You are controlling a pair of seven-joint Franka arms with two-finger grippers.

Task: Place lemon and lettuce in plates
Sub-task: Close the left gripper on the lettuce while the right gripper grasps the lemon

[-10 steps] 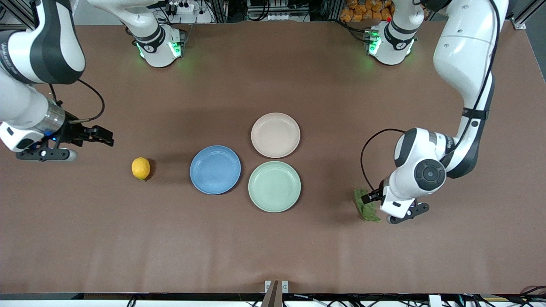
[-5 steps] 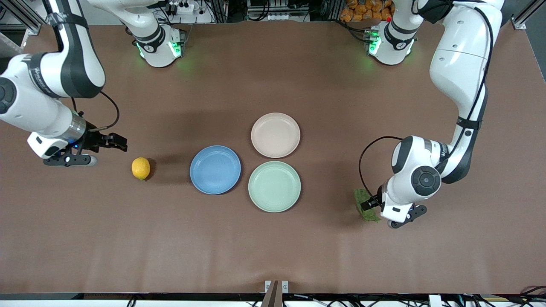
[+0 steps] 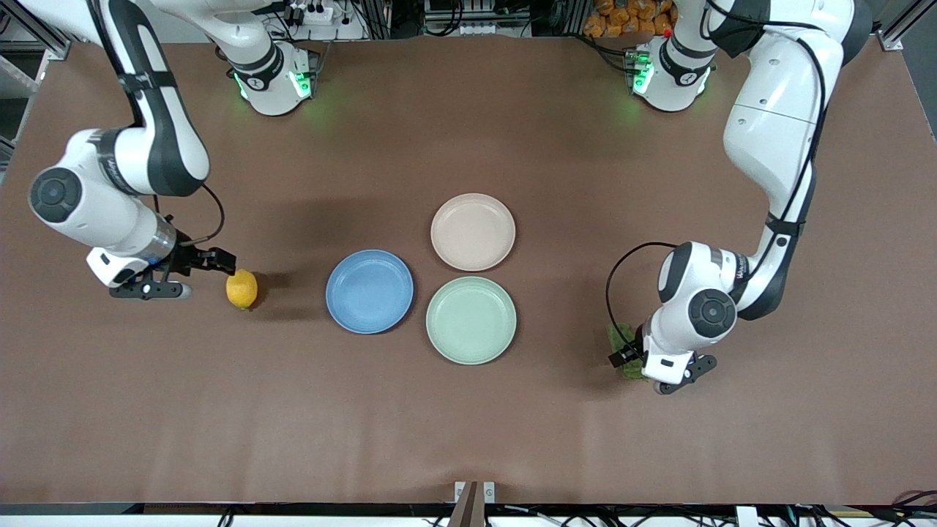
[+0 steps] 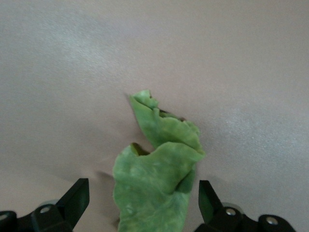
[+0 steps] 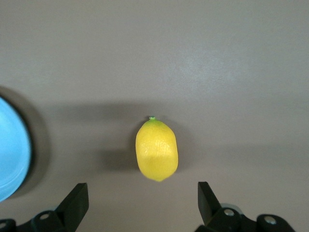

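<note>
Brown matting covers the table (image 3: 468,424), with both arm bases mounted along its edge farthest from the front camera. Three plates sit grouped at mid-table: the blue plate (image 3: 370,291), the beige-pink plate (image 3: 473,231) farther from the front camera, and a mint-green plate (image 3: 471,320) beside the blue one. All three are empty.

Step in hand, as judged: approach, before either grasp.

The lettuce (image 3: 622,339) lies flat toward the left arm's end of the table, well apart from the plates. The left gripper (image 3: 634,360) hangs low over it, fingers spread, and the left wrist view shows the leaf (image 4: 157,169) between the two fingers (image 4: 75,199).

The lemon (image 3: 241,288) rests toward the right arm's end, near the blue plate but clear of it. The right gripper (image 3: 212,261) is still well above it, fingers likewise spread, with the fruit (image 5: 156,150) ahead of the fingertips (image 5: 77,200).

Next move, as judged: the right gripper needs to descend until the fingers straddle the lemon; the left needs to lower onto the thin leaf and pinch close to the mat.
</note>
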